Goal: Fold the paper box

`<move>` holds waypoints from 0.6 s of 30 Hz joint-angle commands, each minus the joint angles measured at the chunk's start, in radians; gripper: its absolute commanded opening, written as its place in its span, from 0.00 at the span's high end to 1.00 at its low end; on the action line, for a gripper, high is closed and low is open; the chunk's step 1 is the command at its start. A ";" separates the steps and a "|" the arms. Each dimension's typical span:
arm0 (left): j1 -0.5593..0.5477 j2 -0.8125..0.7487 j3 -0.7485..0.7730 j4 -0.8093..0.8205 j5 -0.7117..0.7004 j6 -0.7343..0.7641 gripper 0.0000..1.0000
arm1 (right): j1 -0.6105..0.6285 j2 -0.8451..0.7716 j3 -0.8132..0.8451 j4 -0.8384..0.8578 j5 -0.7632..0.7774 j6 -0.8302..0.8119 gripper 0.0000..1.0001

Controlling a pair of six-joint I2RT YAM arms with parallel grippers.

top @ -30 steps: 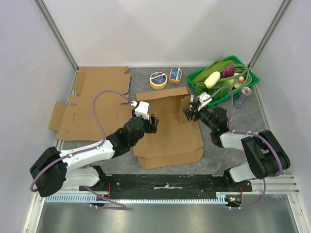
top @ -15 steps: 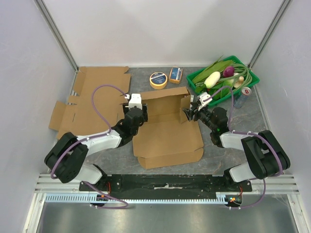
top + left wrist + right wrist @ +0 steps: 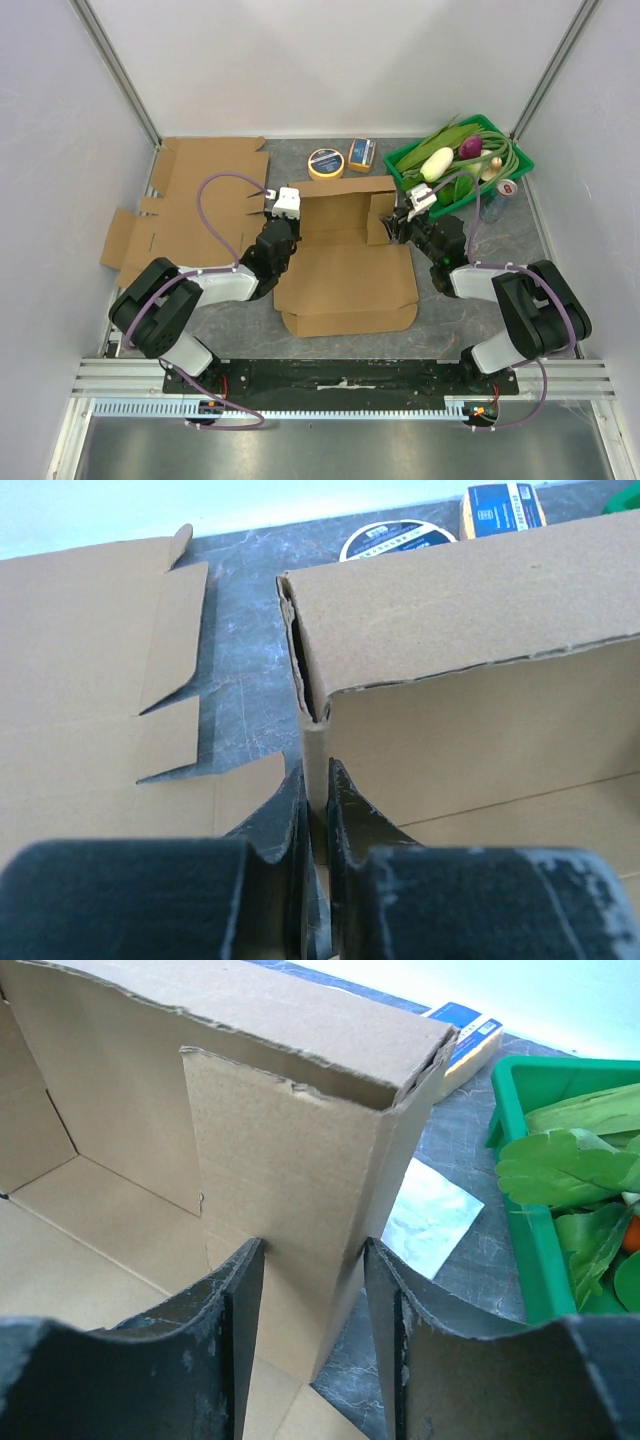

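The brown paper box (image 3: 345, 272) lies opened out in the middle of the table, its back wall and side flaps raised. My left gripper (image 3: 286, 224) is at the box's left rear corner. In the left wrist view the jaws of the left gripper (image 3: 316, 772) are shut on the thin edge of the left side wall of the paper box (image 3: 470, 650). My right gripper (image 3: 393, 228) is at the right rear corner. In the right wrist view the right gripper (image 3: 312, 1248) straddles the upright right flap of the paper box (image 3: 280, 1160), one finger on each side.
Flat unfolded cardboard (image 3: 190, 215) lies to the left of the box. Behind it are a tape roll (image 3: 326, 165) and a small orange and blue packet (image 3: 361, 153). A green tray (image 3: 521, 160) of vegetables and a can (image 3: 505, 190) stand at the back right.
My left arm swung from over the box's base to its left rear corner, and its jaws closed on the side wall. The right jaws narrowed around the right flap.
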 commanded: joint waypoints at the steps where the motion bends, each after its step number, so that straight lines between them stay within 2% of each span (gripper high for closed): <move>1: -0.010 0.000 -0.010 0.114 0.054 0.065 0.94 | 0.005 0.002 0.048 0.009 0.052 0.016 0.51; 4: -0.010 -0.017 -0.025 0.114 0.066 0.065 0.98 | 0.005 -0.004 0.062 -0.014 0.088 0.051 0.60; 7: -0.010 -0.054 -0.046 0.083 0.123 0.033 0.98 | 0.007 -0.033 0.067 -0.083 0.108 0.074 0.64; 12: -0.010 -0.123 -0.126 0.072 0.180 -0.051 0.98 | 0.007 -0.174 -0.008 -0.164 0.207 0.065 0.60; 18: -0.019 -0.193 -0.194 0.103 0.260 -0.076 0.98 | 0.007 -0.213 -0.051 -0.169 0.138 0.014 0.55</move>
